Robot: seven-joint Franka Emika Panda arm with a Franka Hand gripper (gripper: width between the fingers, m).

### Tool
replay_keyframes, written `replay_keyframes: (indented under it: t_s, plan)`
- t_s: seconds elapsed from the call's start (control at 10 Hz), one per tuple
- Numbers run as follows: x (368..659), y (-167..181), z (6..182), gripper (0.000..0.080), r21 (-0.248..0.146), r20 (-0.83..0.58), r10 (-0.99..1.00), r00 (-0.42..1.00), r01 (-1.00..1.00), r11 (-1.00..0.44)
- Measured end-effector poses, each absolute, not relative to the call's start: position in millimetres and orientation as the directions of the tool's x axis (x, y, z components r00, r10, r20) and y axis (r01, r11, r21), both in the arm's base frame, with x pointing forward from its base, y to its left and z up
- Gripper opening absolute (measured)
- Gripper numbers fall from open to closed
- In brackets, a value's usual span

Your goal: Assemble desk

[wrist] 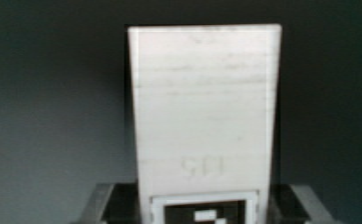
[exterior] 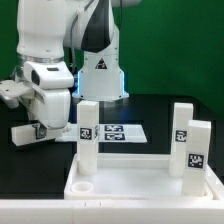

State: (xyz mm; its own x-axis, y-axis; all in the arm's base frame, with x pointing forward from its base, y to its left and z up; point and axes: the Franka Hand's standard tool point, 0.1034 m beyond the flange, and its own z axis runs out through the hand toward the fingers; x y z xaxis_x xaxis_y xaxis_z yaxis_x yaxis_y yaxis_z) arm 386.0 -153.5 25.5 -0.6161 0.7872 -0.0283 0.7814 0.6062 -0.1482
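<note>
Pincer clamped on a white leg block, near the desk top.

Three white legs are standing up in the tray: one at the exterior view's left, two close together at its right. A wide gap is lying open between them, over the tray's bare middle. The marker board is lying flat behind. The end effector is sitting low on the dark counter, with a leg filling the room between its fingers.
</note>
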Motion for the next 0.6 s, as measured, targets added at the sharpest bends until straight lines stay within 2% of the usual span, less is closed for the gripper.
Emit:
replay_keyframes:
  t_s: [0.1, 0.3, 0.5, 0.6]
  plan:
    - [386, -147, 25.3, 0.0282, -0.189, 0.048, 0.701, -0.711, 0.683, 0.706]
    - [400, -122, 20.4, 0.0282, -0.186, 0.133, 0.562, -0.816, 0.537, 0.823]
    - [399, -125, 15.3, 0.0282, -0.170, 0.159, 0.493, -0.855, 0.468, 0.867]
    - [399, -127, 15.3, 0.0282, -0.175, 0.157, 0.491, -0.857, 0.465, 0.868]
